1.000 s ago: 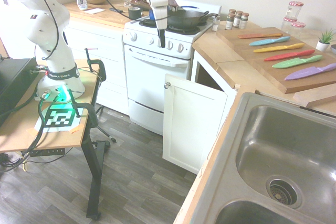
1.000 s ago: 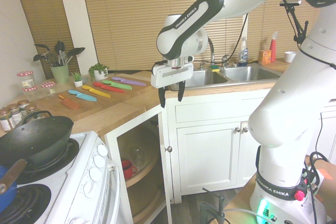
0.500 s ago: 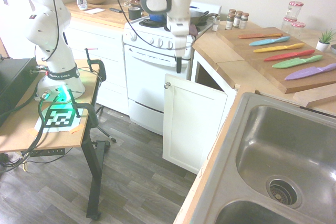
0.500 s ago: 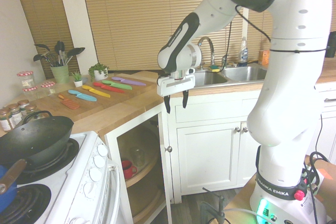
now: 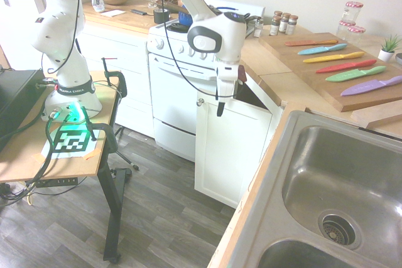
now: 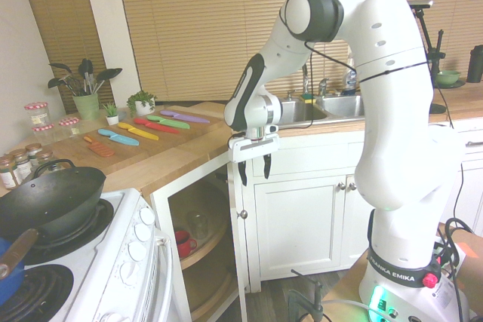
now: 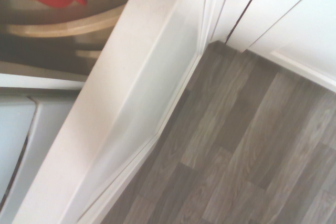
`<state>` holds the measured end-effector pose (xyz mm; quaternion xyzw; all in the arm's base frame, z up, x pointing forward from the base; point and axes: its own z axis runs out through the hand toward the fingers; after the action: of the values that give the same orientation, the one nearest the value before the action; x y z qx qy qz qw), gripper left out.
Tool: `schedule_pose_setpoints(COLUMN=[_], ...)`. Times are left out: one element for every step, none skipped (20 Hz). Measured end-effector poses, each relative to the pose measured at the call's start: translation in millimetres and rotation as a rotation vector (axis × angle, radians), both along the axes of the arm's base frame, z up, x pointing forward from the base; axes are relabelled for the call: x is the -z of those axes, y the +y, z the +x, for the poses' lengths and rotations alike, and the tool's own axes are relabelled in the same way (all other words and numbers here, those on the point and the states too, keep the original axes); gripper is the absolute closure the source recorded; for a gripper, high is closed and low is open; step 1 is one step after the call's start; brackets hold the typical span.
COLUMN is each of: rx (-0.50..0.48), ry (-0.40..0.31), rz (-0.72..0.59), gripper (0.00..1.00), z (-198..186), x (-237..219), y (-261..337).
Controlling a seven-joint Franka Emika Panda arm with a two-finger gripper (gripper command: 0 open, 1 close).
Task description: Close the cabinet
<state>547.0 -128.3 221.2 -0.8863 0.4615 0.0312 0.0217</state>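
Note:
The cabinet door (image 5: 227, 152) stands swung open beside the oven, its round silver knob (image 5: 200, 101) at the top corner. In the second exterior view the door (image 6: 237, 262) shows edge-on with the knob (image 6: 242, 214) on it. My gripper (image 5: 220, 111) points straight down at the door's top edge, a little to the hinge side of the knob. Its fingers (image 6: 243, 176) are open with nothing between them; the gripper (image 6: 254, 173) hangs over the door's outer face. In the wrist view the door's top edge (image 7: 131, 93) runs slantwise across the picture.
Shelves inside the open cabinet hold a red mug (image 6: 182, 243). The white oven (image 5: 182, 92) is just left of the door. A countertop (image 5: 270, 70) with coloured knives (image 5: 339, 67) and a sink (image 5: 339, 186) lies to the right. Wood floor (image 7: 252, 145) lies below.
The arm has come down from higher up near the cabinet, bringing the gripper to the door's top edge. The fingers stayed open. The door has not moved.

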Motion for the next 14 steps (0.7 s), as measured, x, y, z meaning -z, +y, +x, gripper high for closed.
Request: schedule_pose_setpoints(rx=[-0.002, -0.007, -0.012, -0.019, -0.032, -0.049, -0.066, -0.084, -0.103, -0.127, -0.154, -0.180, -0.203, -0.223], ry=[0.005, 0.008, 0.012, 0.016, 0.018, 0.020, 0.021, 0.021, 0.023, 0.027, 0.030, 0.032, 0.031, 0.031], rz=[0.001, 0.001, 0.001, 0.001, -0.001, -0.006, -0.012, -0.019, -0.027, -0.039, -0.056, -0.074, -0.092, -0.104], gripper=[0.00, 0.00, 0.00, 0.00, 0.00, 0.00, 0.00, 0.00, 0.00, 0.00, 1.00, 1.00, 1.00, 1.00], z=[2.2, 4.3, 6.1, 7.3, 8.2, 9.0, 9.9, 10.8, 10.8, 9.8, 8.1, 6.2, 4.3, 2.3], x=[4.5, 8.1, 11.5, 14.3, 16.7, 18.4, 19.2, 19.5, 19.9, 20.7, 21.9, 23.0, 24.1, 25.5], y=[0.7, 2.0, 4.1, 6.9, 10.7, 15.4, 19.7, 23.5, 25.9, 25.8, 23.4, 19.9, 16.8, 14.3])
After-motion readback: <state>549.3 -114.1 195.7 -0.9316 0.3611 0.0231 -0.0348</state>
